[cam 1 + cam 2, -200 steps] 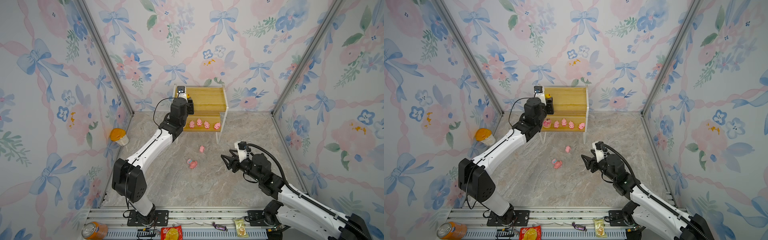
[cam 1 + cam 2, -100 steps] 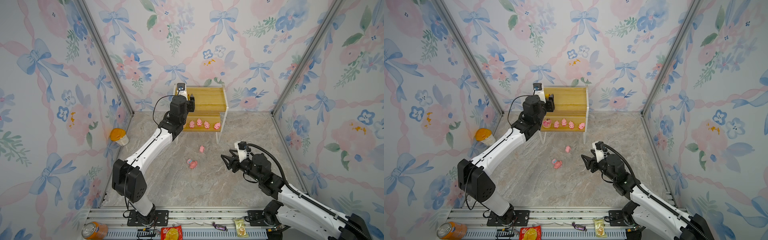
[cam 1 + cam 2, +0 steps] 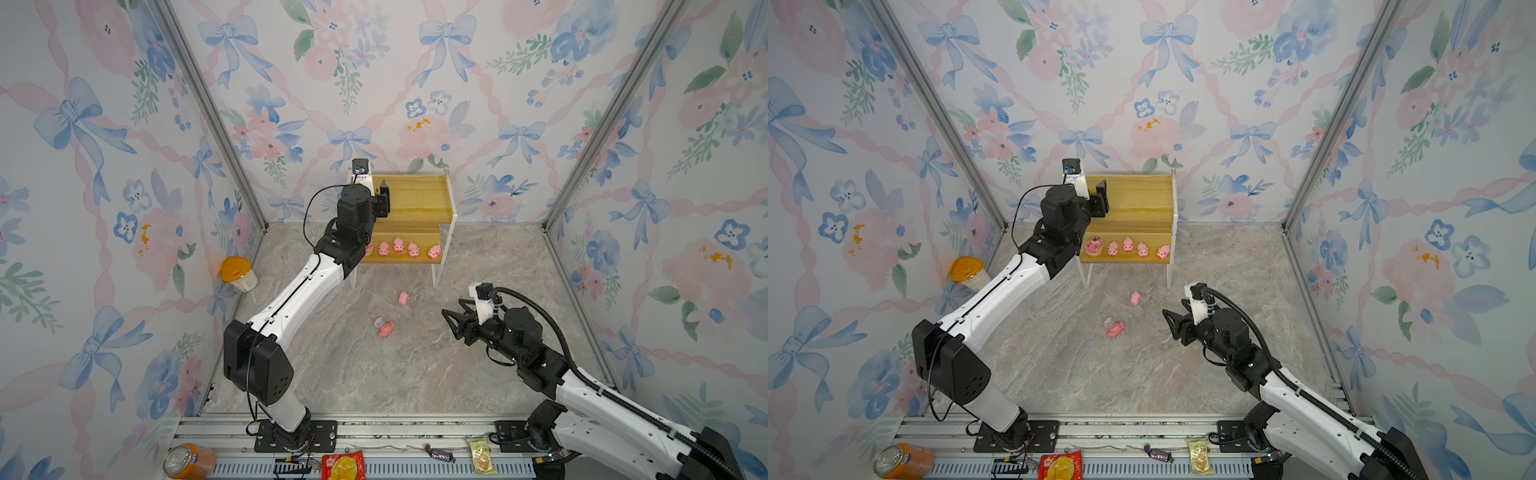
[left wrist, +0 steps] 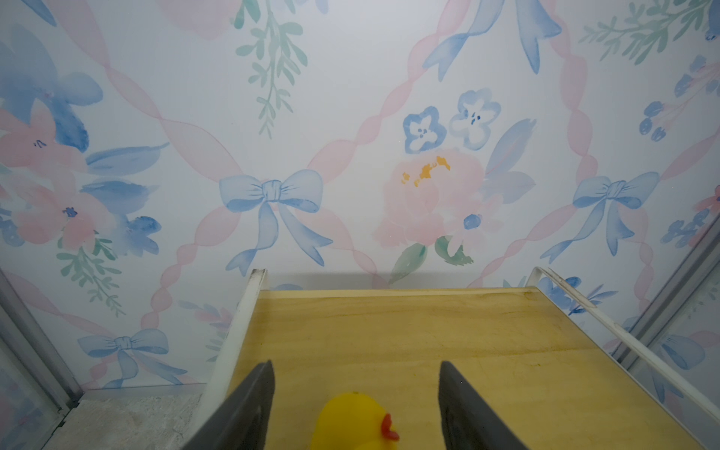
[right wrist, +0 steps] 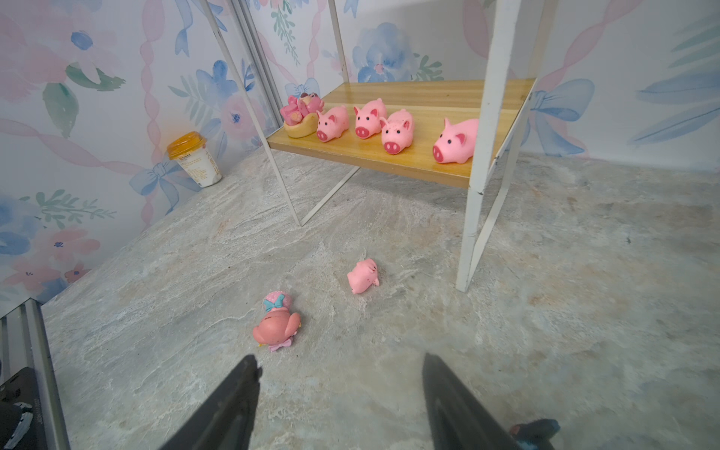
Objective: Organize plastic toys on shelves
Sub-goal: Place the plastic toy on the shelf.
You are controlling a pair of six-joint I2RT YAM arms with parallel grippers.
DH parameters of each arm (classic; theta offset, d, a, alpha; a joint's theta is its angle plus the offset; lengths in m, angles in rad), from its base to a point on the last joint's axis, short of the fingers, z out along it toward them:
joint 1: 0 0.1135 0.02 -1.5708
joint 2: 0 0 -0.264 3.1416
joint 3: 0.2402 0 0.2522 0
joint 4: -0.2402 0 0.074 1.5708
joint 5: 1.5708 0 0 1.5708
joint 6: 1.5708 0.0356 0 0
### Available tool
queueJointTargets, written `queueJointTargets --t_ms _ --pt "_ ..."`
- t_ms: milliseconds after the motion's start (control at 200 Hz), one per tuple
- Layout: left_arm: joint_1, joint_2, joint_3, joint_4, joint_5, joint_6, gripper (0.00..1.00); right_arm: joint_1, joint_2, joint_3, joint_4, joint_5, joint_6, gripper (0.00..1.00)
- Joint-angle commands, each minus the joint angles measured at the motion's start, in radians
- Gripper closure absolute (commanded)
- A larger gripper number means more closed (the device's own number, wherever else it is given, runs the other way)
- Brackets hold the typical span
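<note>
in both top views the shelves (image 3: pixel 419 199) stood at the 12 o'clock edge of the surface (image 3: pixel 332 374), against the back wall. my left claw (image 3: pixel 384 198) hung over the 9 o'clock end of the upper board, and it hid whatever was under it. on the lower board four small pigs (image 3: pixel 398 244) stood in a row. in a top view the pig on a round base (image 3: pixel 1094 246) sat at the row's 9 o'clock end, just beside my arm. near the middle of the surface lay the pink bow-capped figure (image 3: pixel 385 327), with the loose pig (image 3: pixel 403 298) near it at 1 o'clock. my right claw (image 3: pixel 453 322) hovered at 3 o'clock of the figure, well apart from it. the orange-lidded cup (image 3: pixel 237 274) stood at the 9 o'clock wall. the orange can (image 3: pixel 189 460) and the snack packets (image 3: pixel 344 465) lay along the 6 o'clock rail.

in the left wrist view my left claw was spread wide. the yellow toy (image 4: pixel 354 422) sat on the upper board between the fingers (image 4: pixel 253 397), with a gap on each side.

in the right wrist view my right claw was spread and empty above the bare surface. the figure and the loose pig lay beyond the fingers (image 5: pixel 241 389), both off their feet. the four pigs faced me from the lower board.
</note>
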Motion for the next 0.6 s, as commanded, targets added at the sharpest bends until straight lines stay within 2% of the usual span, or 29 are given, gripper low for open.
queueJointTargets --t_ms 0,235,325,450,595 --pt "-0.011 -0.056 0.028 0.010 0.002 0.003 0.31 -0.003 -0.013 -0.005 0.024 0.004 0.002 0.32" --pt "-0.027 -0.191 -0.021 0.011 -0.025 -0.004 0.24 -0.009 -0.022 -0.001 0.027 0.014 0.008 0.29" --pt "-0.031 -0.260 -0.075 0.010 -0.046 -0.008 0.17 -0.012 -0.030 -0.002 0.026 0.024 0.012 0.28" --pt "-0.040 -0.376 -0.198 0.005 -0.091 -0.036 0.12 -0.015 -0.047 0.006 -0.013 0.054 0.013 0.24" --pt "-0.081 -0.544 -0.412 -0.009 -0.125 -0.109 0.11 -0.015 -0.055 0.016 -0.073 0.113 0.025 0.22"
